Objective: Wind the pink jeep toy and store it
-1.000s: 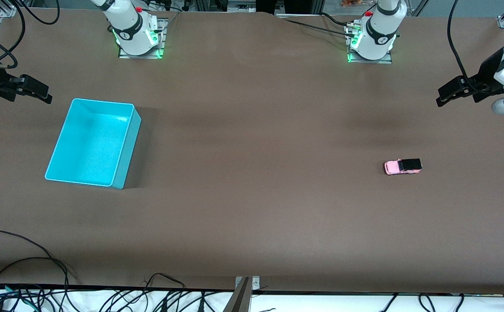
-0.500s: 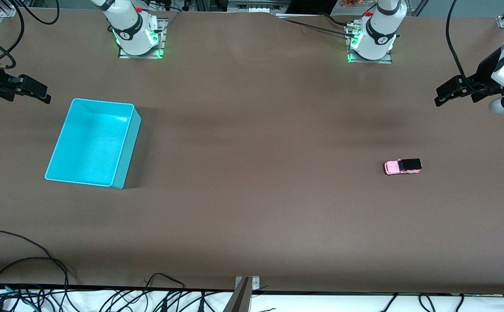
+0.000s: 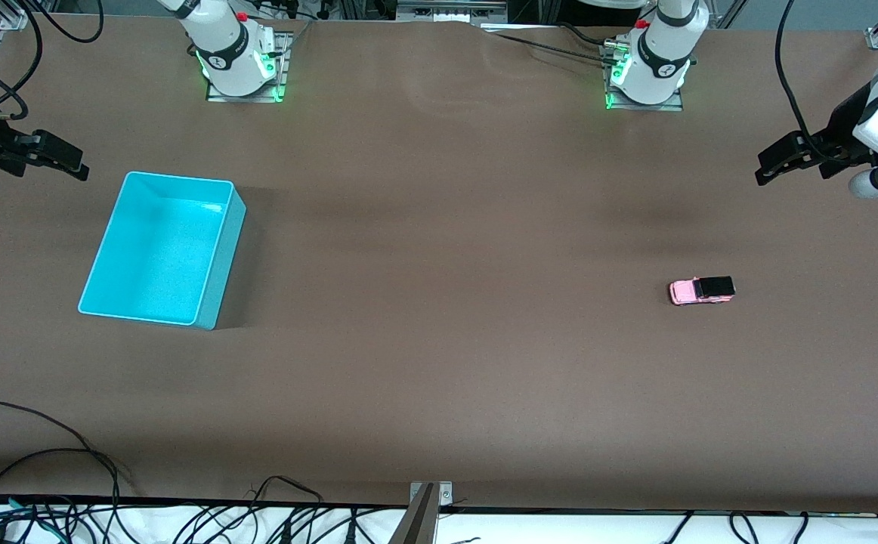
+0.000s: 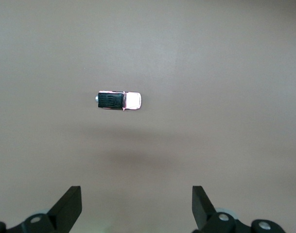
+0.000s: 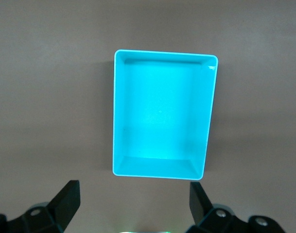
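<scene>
While the pink jeep toy (image 3: 701, 290) sits untouched toward the left arm's end of the table, well apart from the turquoise bin (image 3: 216, 249), the wide-open left gripper (image 4: 136, 208) should descend centred over its narrow body, and the right gripper (image 5: 134, 206) waits open above the bin.

brown table (image 3: 439, 363), black cables (image 3: 46, 461) at edge

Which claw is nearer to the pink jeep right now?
Left. The left claw hangs open above the table at the pink jeep's end; the right claw waits open beside the turquoise bin.
</scene>
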